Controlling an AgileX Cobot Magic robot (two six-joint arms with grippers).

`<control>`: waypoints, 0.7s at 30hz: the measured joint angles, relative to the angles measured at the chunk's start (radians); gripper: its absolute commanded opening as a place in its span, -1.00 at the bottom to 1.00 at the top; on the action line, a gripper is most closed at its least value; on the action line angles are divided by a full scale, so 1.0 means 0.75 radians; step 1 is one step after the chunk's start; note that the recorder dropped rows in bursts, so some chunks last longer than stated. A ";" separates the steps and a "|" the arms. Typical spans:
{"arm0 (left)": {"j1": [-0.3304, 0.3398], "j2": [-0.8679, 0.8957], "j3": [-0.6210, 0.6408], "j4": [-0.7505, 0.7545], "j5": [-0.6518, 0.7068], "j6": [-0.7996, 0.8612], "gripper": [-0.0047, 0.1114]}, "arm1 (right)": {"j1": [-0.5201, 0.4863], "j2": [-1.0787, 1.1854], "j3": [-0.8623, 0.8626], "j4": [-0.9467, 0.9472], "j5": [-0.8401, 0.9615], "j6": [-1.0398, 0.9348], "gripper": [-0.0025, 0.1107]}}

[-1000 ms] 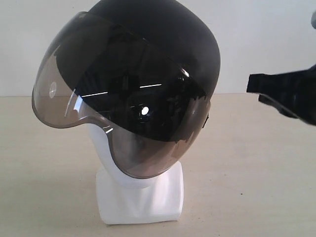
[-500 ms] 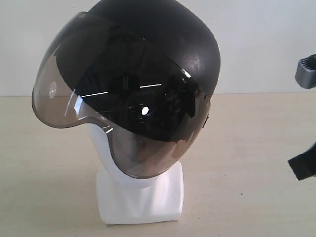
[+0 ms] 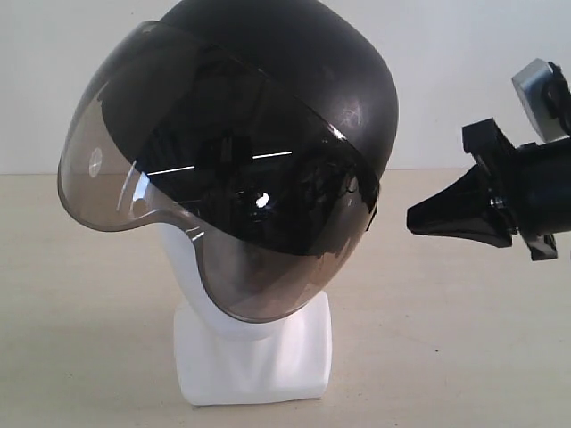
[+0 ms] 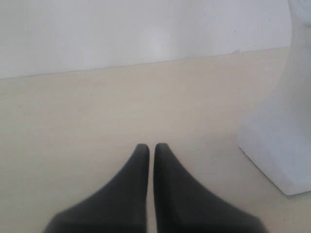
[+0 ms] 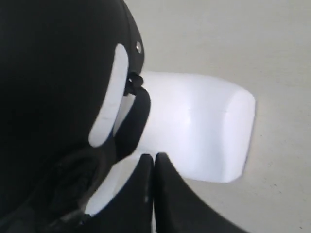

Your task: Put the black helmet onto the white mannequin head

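The black helmet [image 3: 285,80] sits tilted on the white mannequin head [image 3: 254,357], its smoky visor [image 3: 214,196] hanging over the face. Only the neck and squarish base of the head show below it. My right gripper [image 3: 412,218] is shut and empty, its tip pointing at the helmet's side from a short gap away. In the right wrist view the same shut right gripper [image 5: 153,158] hovers over the white base [image 5: 204,126], beside the helmet's [image 5: 53,87] strap [image 5: 136,121]. My left gripper [image 4: 151,147] is shut with nothing in it, low over the table beside the base [image 4: 282,136].
A beige tabletop [image 3: 464,339] stretches around the mannequin. A plain white wall [image 3: 464,71] stands behind it. The right arm's wrist camera housing [image 3: 540,89] shows at the right edge.
The right gripper, a second ago at the right edge and then nearly out of view, has come back in, now pointing its shut tip at the helmet's side. Helmet and head have not moved.
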 measured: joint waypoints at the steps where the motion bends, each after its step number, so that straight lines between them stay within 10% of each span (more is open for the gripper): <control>1: 0.000 0.000 0.000 0.000 0.000 0.000 -0.84 | 0.000 0.016 0.000 0.033 0.005 -0.019 -0.96; 21: 0.000 0.000 0.000 0.000 0.000 0.000 -0.84 | 0.196 0.294 -0.098 0.448 -0.077 -0.222 -0.96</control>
